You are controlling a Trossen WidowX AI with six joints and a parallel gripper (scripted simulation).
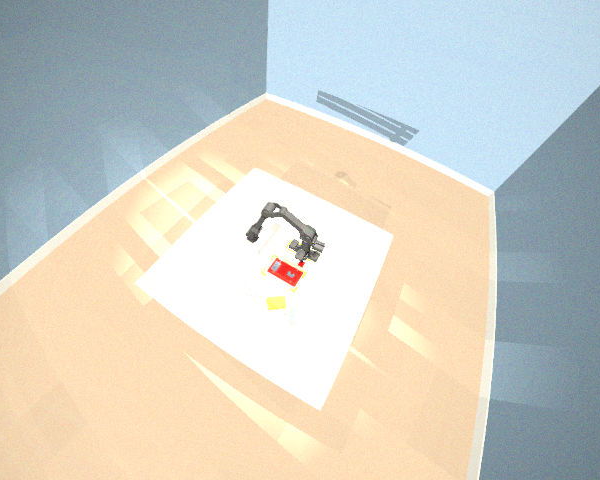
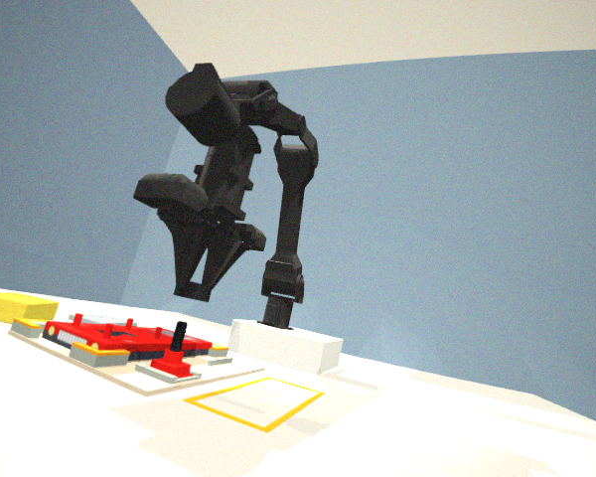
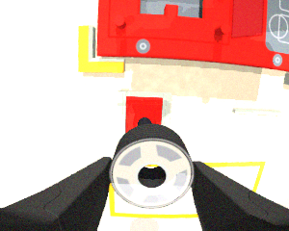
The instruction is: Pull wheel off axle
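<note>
My gripper [image 2: 191, 290] [image 3: 151, 167] is shut on the black wheel [image 2: 193, 294] [image 3: 130, 170], whose pale hub faces the wrist camera. The wheel hangs clear above the black upright axle [image 2: 179, 336] [image 3: 144, 120], with a gap between them in the exterior view. The axle stands on a red base [image 2: 170, 363] [image 3: 144, 107] [image 1: 301, 264]. The marked area, a yellow outline [image 2: 267, 428] [image 3: 231, 164], lies flat on the table beside the axle's board, lower than the wheel. In the wrist view the wheel and fingers hide part of the outline.
A red car body [image 1: 285, 272] [image 2: 149, 334] [image 3: 183, 43] with upright pegs sits between yellow-topped corner blocks [image 2: 98, 354] [image 3: 101, 66] beside the axle. A yellow block [image 1: 276, 302] [image 2: 16, 306] lies beyond it. A white block [image 2: 283, 343] stands by the arm's base.
</note>
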